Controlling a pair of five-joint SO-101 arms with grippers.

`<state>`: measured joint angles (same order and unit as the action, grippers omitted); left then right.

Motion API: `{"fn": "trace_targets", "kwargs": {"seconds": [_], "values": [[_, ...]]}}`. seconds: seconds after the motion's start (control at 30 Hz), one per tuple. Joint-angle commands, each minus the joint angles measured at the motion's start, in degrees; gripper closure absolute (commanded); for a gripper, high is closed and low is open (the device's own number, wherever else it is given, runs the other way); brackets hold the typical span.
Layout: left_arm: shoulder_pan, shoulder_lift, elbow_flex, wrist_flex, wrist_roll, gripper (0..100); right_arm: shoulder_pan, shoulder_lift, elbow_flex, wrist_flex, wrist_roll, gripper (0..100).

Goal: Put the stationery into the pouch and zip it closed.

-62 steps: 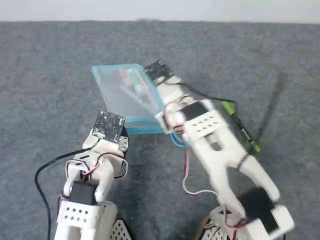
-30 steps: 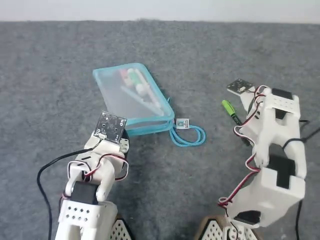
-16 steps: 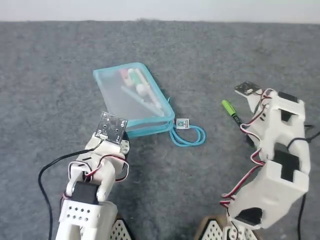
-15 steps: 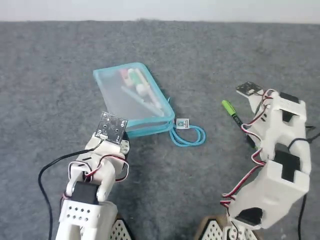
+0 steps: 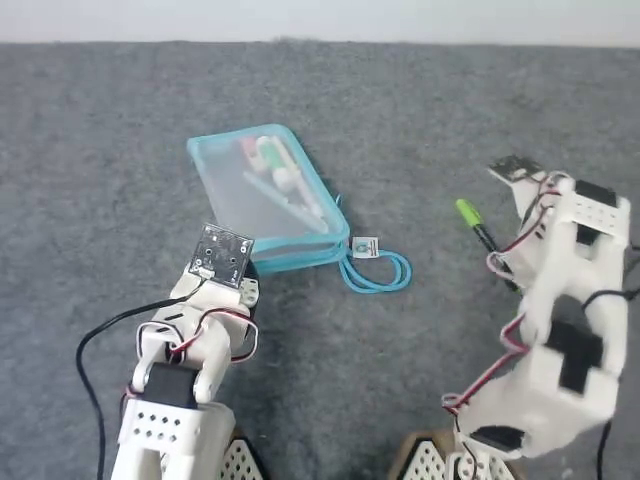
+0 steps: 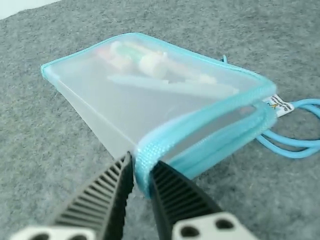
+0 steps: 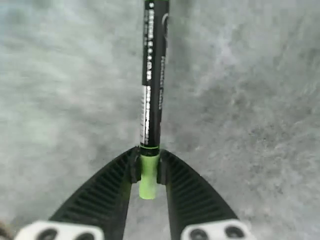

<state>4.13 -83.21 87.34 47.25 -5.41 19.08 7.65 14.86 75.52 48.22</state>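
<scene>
The right arm, which two seconds ago was stretched across to the zip end of the pouch [image 5: 262, 192], has swung back to its own side. In the last half second it drifted a little further out, and the marker [image 5: 479, 229] shifted slightly with it. The right tool [image 7: 148, 167] is now clenched on that marker, its ribbed fingers pressed against either side where the green tail end meets the black barrel. The marker is held over the grey bench [image 5: 120, 120], well apart from the pouch.

The left arm has not budged. The left tool [image 6: 140, 172] stays pinched on the teal zip seam at the pouch's near corner, and the pouch sits where it was. It lies flat and translucent, with pink, green and white pieces showing through its wall.

The cord loop [image 5: 376, 272] trails from the pouch's end beside a small white tag [image 6: 276, 103]. The mark on that tag is too small to read. White lettering runs the length of the marker's barrel.
</scene>
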Motion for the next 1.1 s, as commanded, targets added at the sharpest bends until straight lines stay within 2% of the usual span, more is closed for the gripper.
{"fn": "trace_targets", "kwargs": {"seconds": [0.0, 0.27, 0.37, 0.5, 0.77, 0.93, 1.07], "values": [[0.5, -1.0, -1.1, -2.1, 0.5, 99, -8.4, -17.6, 1.5, 7.3, -3.1, 99.1], [0.5, -1.0, -1.2, -2.0, 0.5, 99, -30.2, -46.8, 18.5, 10.8, -8.8, 99.2], [0.5, -1.0, -1.2, -2.0, 0.5, 99, -38.0, -55.3, 20.1, 14.4, -12.7, 99.2], [0.5, -1.0, -1.1, -2.0, 0.5, 99, -44.7, -61.8, 20.1, 18.0, -16.1, 99.2], [0.5, -1.0, -1.3, -2.0, 0.5, 99, -49.8, -58.3, 20.3, 18.1, -17.0, 99.2], [0.5, -1.0, -1.3, -2.0, 0.5, 99, -50.2, -51.7, 21.7, 13.5, -17.1, 99.2], [0.6, -1.0, -1.3, -2.0, 0.5, 99, -50.5, -46.0, 21.3, 8.3, -21.7, 99.2]]}}
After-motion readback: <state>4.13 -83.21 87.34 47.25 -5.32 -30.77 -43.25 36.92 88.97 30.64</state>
